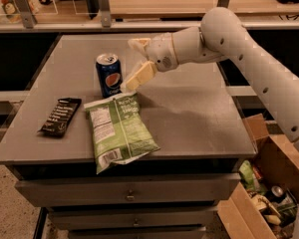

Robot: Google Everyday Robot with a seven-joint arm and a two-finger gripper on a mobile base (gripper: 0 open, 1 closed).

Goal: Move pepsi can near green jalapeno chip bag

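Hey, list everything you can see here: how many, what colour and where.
pepsi can: one, dark blue, upright on the table just behind the bag.
green jalapeno chip bag: one, light green, flat at the table's front edge.
wrapper bar: one, black, left of the bag.
table: one, grey, centre.
cardboard box: one, brown, floor at lower right, holding mixed items.
gripper: one, cream, open, beside the can.
arm: one, white, reaching in from the right.

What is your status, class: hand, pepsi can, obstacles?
Hand open, just right of the pepsi can. Can upright, at top edge of green jalapeno chip bag. Black wrapper bar off left, not obstructing.
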